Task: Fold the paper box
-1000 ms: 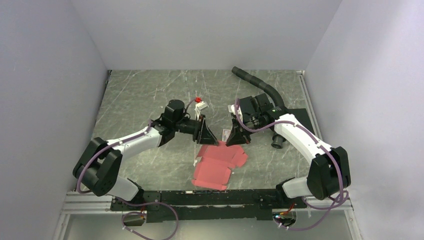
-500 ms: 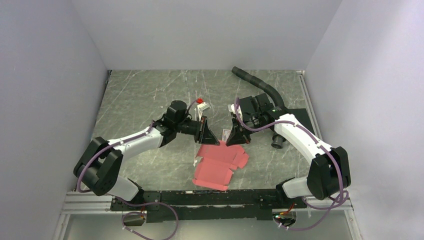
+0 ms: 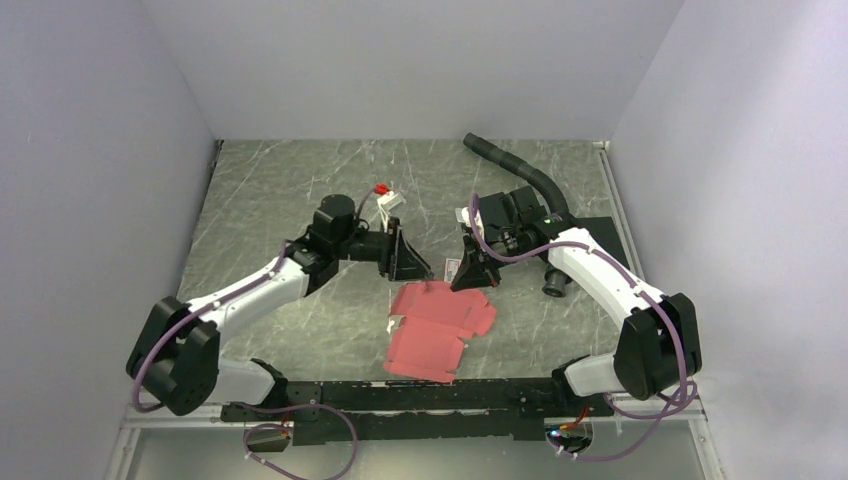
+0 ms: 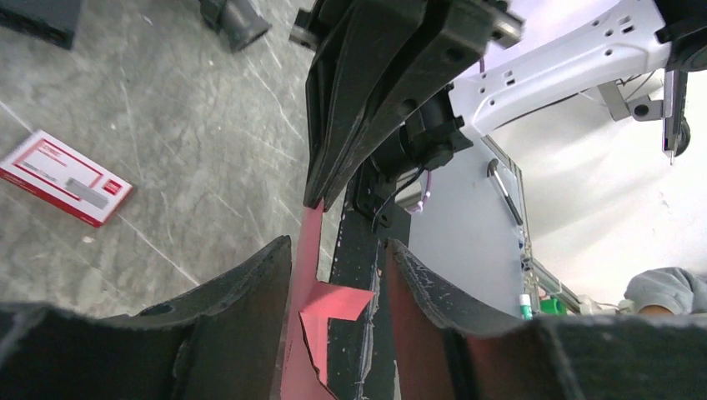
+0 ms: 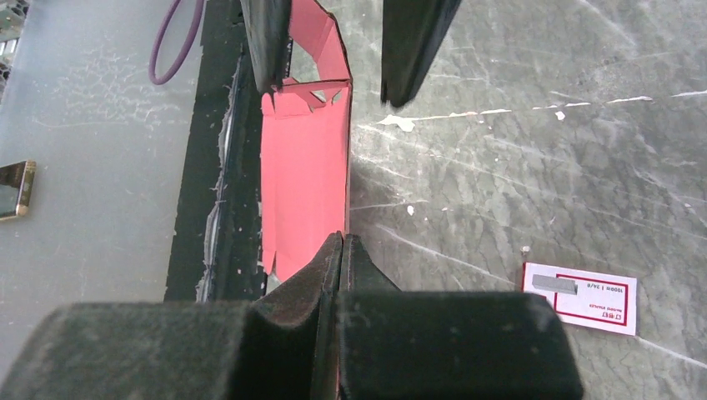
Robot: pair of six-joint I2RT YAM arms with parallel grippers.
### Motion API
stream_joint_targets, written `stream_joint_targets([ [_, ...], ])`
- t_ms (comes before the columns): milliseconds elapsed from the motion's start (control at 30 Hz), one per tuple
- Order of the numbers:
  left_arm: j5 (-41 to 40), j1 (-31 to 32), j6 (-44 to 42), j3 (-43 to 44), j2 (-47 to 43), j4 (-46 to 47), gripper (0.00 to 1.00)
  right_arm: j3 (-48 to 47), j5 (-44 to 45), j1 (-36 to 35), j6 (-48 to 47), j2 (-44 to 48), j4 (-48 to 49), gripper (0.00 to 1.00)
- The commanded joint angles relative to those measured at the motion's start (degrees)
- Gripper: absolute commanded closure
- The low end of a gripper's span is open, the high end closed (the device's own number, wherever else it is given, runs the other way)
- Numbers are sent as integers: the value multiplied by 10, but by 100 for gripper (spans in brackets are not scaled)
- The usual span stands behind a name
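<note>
While the right gripper point(image 5: 342, 243) pinches the one paper box point(image 3: 440, 330), the left gripper point(image 4: 339, 247) gapes around it, one card point(image 4: 65, 177) nearby.

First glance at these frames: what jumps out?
The red-pink paper box grabs the eye, hanging from the right gripper above the grey marbled table near the middle, just ahead of the arm bases. Both arms converge on its far edge: the right gripper is shut on that edge, while the left gripper stands open astride a raised flap. A small red-and-white card lies on the table near the right gripper.
</note>
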State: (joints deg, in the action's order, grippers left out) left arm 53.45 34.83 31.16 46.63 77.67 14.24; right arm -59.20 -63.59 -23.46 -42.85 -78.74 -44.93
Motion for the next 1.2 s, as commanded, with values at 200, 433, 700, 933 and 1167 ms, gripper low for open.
stream_joint_targets([
  [200,5,-32,-55,-1,-40,-49,49,-15,-32,-3,-4,15,12,100],
  [433,15,-37,-92,15,-25,-86,54,-15,-32,-2,-6,15,11,100],
  [700,15,-50,-114,11,-27,-105,55,-15,-33,-3,-7,15,10,100],
  [933,67,-46,-90,6,-8,-57,56,-15,-33,-3,-4,12,12,100],
  [1167,85,-32,-88,8,0,-49,56,-14,-31,-3,0,10,16,100],
])
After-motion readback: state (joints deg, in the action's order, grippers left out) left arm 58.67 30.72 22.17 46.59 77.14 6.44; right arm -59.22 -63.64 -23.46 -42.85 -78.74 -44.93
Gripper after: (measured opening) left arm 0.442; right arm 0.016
